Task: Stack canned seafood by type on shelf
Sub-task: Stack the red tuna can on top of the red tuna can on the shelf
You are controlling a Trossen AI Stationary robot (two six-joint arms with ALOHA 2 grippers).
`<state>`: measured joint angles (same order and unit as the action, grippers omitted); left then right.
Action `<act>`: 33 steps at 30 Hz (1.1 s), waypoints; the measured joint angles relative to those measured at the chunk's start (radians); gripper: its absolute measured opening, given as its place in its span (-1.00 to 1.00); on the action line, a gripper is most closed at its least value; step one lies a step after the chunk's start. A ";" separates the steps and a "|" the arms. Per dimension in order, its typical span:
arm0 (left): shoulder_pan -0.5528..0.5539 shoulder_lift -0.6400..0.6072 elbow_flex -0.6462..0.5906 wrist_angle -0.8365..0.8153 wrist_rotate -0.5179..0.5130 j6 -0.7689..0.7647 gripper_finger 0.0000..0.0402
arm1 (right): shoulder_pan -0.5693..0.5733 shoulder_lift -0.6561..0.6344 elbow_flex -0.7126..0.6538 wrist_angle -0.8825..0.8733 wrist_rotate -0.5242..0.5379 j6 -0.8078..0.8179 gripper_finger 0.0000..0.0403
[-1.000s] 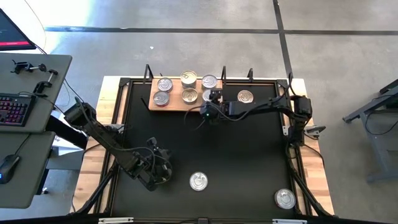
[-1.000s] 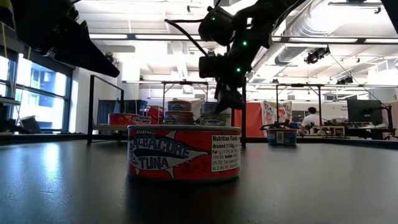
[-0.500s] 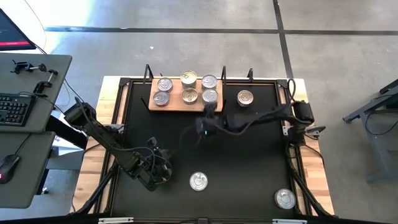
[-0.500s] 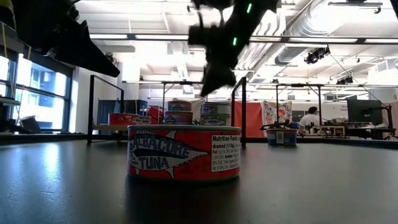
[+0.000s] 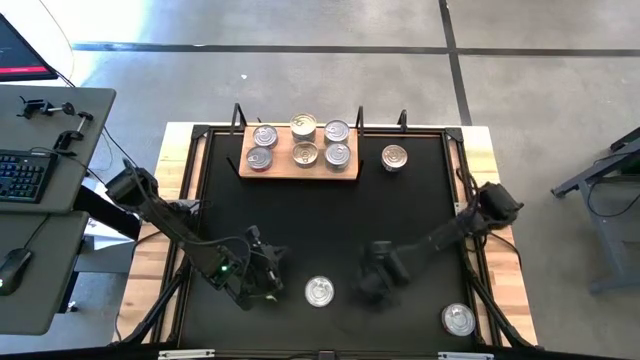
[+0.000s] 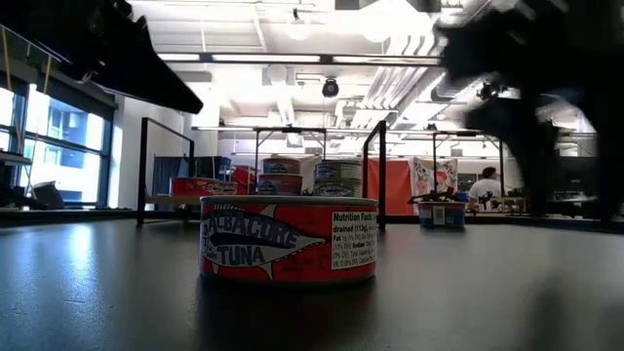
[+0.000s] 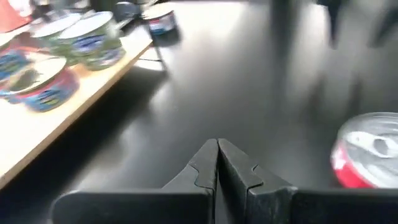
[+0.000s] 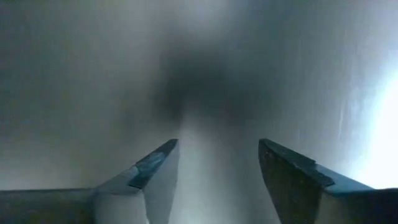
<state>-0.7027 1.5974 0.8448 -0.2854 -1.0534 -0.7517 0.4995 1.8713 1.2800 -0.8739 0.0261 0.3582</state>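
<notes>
Six round tins stand on the light-brown wooden shelf at the table's far side, and some are stacked, as the low view shows. A gold-topped tin stands on the black table just right of the shelf. The red-sided tuna tin stands near the front edge, and it also shows in the low view and the left wrist view. My left gripper is shut and empty to the left of that tin. My right gripper hangs open to its right, pointing down with nothing between its fingers.
Another silver-topped tin stands at the table's front right corner. Black posts rise along the far rim behind the shelf. A desk with a keyboard stands beyond the table's left edge.
My right gripper has swept fast from beside the shelf toward the table's near edge. It has tipped to point down and now hangs just right of the red-sided tin. The tins have stayed in place.
</notes>
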 joint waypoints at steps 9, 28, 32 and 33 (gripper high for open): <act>0.211 0.197 0.007 0.689 0.732 0.522 -1.00 | 0.303 -0.003 -0.135 -0.089 0.152 0.717 -0.15; 0.403 0.372 0.323 0.098 0.946 0.571 -1.00 | 0.562 -0.104 -0.073 -0.274 0.255 1.176 -0.31; 0.417 0.309 0.320 -0.113 0.751 0.553 -1.00 | 0.524 -0.104 -0.073 -0.246 0.476 1.096 -0.31; 0.419 0.289 0.318 -0.172 0.686 0.541 -1.00 | 0.508 -0.103 -0.073 -0.234 0.519 1.059 -0.31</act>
<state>-0.2835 1.8869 1.1628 -0.4569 -0.3675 -0.2104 1.0073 1.7680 1.2068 -1.1080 0.5451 1.4169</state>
